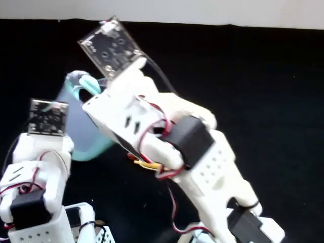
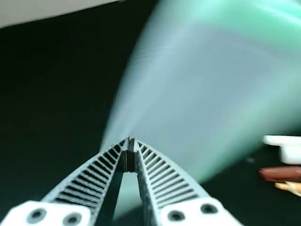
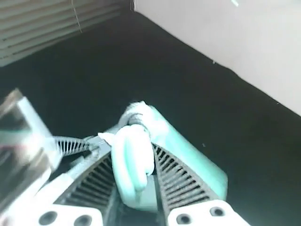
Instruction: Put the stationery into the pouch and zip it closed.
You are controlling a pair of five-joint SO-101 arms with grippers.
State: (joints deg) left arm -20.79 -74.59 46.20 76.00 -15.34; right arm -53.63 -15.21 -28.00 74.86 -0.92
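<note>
The pouch hung from the right arm, which gripped it at its top end, and it appeared to be lifted clear of the black bench (image 1: 253, 76). Its long axis ran from the right end effector down past the left one.

The left end effector (image 2: 129, 143) was pinched fully together. Its tips met at the side edge of the pouch, and the pale body of the pouch reached both above and below them. The right end effector (image 3: 129, 150) was clamped on the top end, with a rounded teal fold of the pouch squeezed in its grip.

Whether the stationery was already inside the pouch could not be told, and the zip line itself was too blurred to read as open or shut.

If zipping was the step in hand, the coming move would probably turn on that long axis, since the slider has to travel along the pouch's length while the far corner is held taut. The right end effector sat nearer the teal fold, which might be the zip's end or pull, though that was not certain. The left end effector, at the side edge, seemed placed to act as the anchor.
</note>
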